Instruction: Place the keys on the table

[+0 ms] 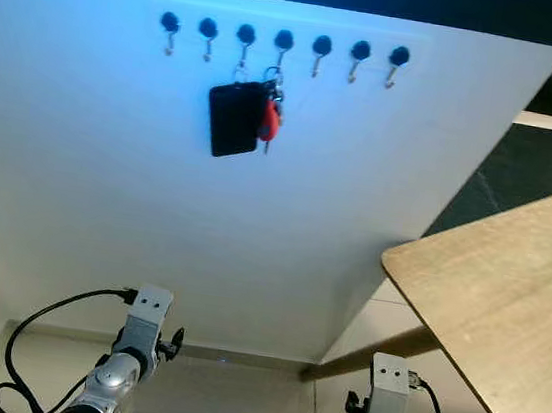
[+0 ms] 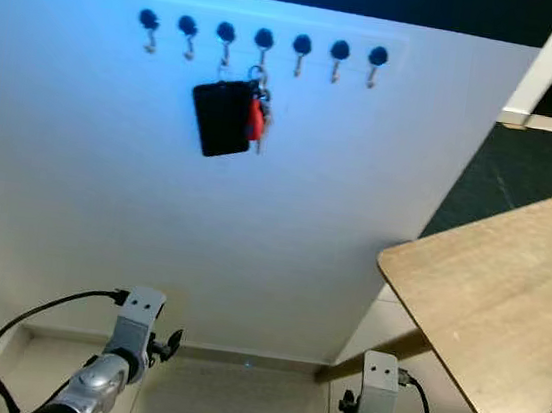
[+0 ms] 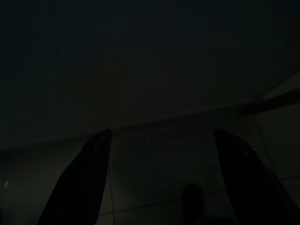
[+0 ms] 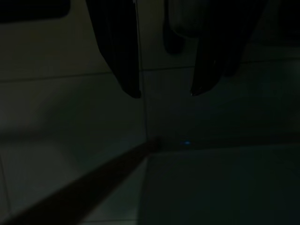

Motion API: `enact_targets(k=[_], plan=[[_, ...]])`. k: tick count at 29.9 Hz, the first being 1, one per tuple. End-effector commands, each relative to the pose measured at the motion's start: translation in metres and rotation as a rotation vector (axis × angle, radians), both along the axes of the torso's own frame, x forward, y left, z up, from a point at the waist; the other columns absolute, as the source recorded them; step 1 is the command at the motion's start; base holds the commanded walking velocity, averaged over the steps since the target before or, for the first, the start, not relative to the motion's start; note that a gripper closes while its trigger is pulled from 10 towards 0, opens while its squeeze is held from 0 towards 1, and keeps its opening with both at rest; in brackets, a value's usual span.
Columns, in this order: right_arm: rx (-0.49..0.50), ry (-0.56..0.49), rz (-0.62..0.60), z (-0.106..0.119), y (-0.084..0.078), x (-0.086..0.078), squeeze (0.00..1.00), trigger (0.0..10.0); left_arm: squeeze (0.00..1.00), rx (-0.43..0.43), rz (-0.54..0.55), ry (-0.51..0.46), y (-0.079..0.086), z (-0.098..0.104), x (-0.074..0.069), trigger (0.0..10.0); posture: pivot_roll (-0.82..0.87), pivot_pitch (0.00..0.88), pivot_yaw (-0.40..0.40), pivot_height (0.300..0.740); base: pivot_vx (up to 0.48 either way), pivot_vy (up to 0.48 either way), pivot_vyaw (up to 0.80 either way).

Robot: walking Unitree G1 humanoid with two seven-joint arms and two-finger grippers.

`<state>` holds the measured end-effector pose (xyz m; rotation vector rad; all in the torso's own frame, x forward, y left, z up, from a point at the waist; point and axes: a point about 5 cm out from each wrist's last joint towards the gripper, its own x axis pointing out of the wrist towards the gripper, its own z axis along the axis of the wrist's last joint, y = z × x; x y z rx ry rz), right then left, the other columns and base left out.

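A: Where are the keys (image 1: 269, 113) right now?

B: Hanging on the hook rack (image 1: 283, 40) high on the white wall (image 1: 106, 196), from about the middle hook, with a black fob and a red tag bunched together just under the rack. Nothing is touching them.

A: And the arms?

B: Both hang low, far below the rack, well above the floor. The left gripper (image 3: 159, 178) has its two fingers spread wide with nothing between them; the right gripper (image 4: 164, 91) is likewise parted and empty, pointing at floor tiles.

A: So the step in hand is the reach?

B: I'd judge so. One arm should rise to just under the rack and close on the bunch near its ring, not on the dangling fob, which would likely swing.

A: Then pull it off?

B: Lift first, then draw away from the wall, so the ring clears the hook's upturned tip. The table (image 1: 507, 295) stands below and to the right of the rack, so the right arm looks the handier choice.
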<state>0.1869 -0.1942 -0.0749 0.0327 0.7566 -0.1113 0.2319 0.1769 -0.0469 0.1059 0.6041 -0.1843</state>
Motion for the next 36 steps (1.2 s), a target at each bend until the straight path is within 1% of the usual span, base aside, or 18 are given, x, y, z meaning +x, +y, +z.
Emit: enact_targets(k=[1, 3, 13, 16, 21, 24, 27, 36], plan=[[0.003, 0.004, -0.013, -0.0012, -0.0019, -0.0033, 0.00, 10.0, 0.00, -0.008, -0.018, 0.005, -0.0051, -0.0016, -0.0020, 10.0, 0.05, 0.025, -0.033, 0.740, 0.000, 0.000, 0.00], [0.003, 0.004, -0.014, -0.0013, -0.0025, -0.0036, 0.00, 10.0, 0.00, -0.014, -0.018, 0.004, -0.0064, -0.0017, -0.0021, 10.0, 0.05, 0.026, -0.033, 0.740, 0.000, 0.171, 0.00], [0.007, -0.001, -0.018, -0.0008, -0.0021, -0.0026, 0.00, 10.0, 0.00, -0.017, -0.030, -0.002, -0.0088, -0.0009, -0.0009, 10.0, 0.05, 0.025, -0.032, 0.740, 0.000, 0.468, 0.00], [0.008, -0.002, -0.018, -0.0006, -0.0020, -0.0024, 0.00, 10.0, 0.00, -0.008, -0.041, -0.014, -0.0086, 0.0004, 0.0001, 10.0, 0.05, 0.023, -0.032, 0.740, 0.000, 0.000, 0.00], [0.010, -0.002, -0.018, -0.0008, -0.0013, -0.0024, 0.00, 10.0, 0.00, -0.019, -0.040, -0.019, -0.0072, 0.0010, 0.0001, 10.0, 0.05, 0.023, -0.031, 0.740, 0.000, 0.000, 0.00], [0.011, -0.002, -0.019, -0.0008, -0.0013, -0.0024, 0.00, 10.0, 0.00, -0.010, -0.067, -0.026, -0.0075, 0.0017, 0.0002, 10.0, 0.05, 0.022, -0.032, 0.740, 0.000, 0.000, 0.00], [0.011, -0.001, -0.019, -0.0009, -0.0013, -0.0027, 0.00, 10.0, 0.00, 0.003, -0.103, -0.027, -0.0090, 0.0016, -0.0006, 10.0, 0.05, 0.024, -0.033, 0.740, 0.000, -0.480, 0.00], [0.014, -0.003, -0.020, -0.0009, -0.0010, -0.0025, 0.00, 10.0, 0.00, -0.002, -0.100, -0.024, -0.0100, 0.0011, -0.0010, 10.0, 0.05, 0.023, -0.031, 0.740, 0.000, -0.480, 0.00]])
